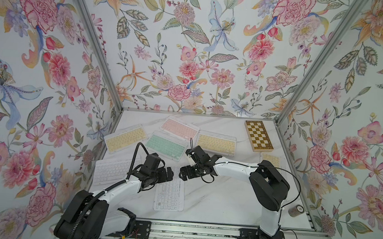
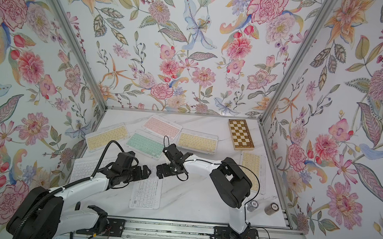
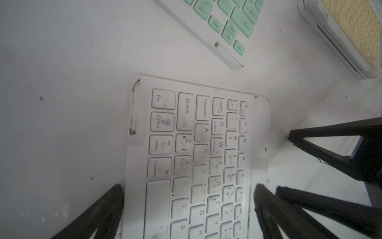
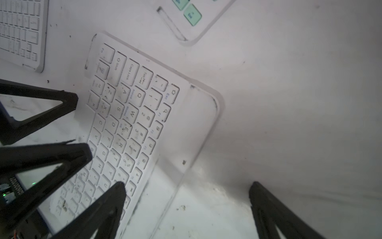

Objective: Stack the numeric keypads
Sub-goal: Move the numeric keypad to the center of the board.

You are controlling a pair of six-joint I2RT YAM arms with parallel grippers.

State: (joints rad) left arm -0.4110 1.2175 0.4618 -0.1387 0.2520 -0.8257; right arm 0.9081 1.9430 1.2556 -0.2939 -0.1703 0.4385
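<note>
The white keypad (image 1: 169,196) nearest the arms lies flat in the middle of the tabletop (image 1: 221,197), its long side running front to back. It is a slim rectangle with rounded corners, a clear rim and low white keys, smudged grey around the letters. The left wrist view reads Fn, Control, Shift and Caps Lock at its far end.

Both claws hang over that far end, facing each other. The left claw (image 1: 170,174) is spread, its fingers (image 3: 111,198) showing on either side of the keypad's width; I cannot tell whether they touch it. The right claw (image 1: 184,173) is spread too. One finger (image 4: 111,202) sits over the keys and the other is out past the clear rim over bare tabletop, pinching nothing.

A second white keypad (image 1: 114,171) lies just left of the first, partly under the left arm. Behind them is a mint keypad (image 1: 166,145), with a pink keypad (image 1: 179,127) at the back. Yellow keypads lie to the left (image 1: 125,140) and right (image 1: 216,142) of the mint one, and the pink one's corner meets the right yellow one. A third yellow keypad (image 1: 271,159) lies near the right wall, half hidden by the right arm.

A chessboard (image 1: 258,135) sits in the back right corner, and a chip stack (image 1: 296,210) at the front right.
</note>
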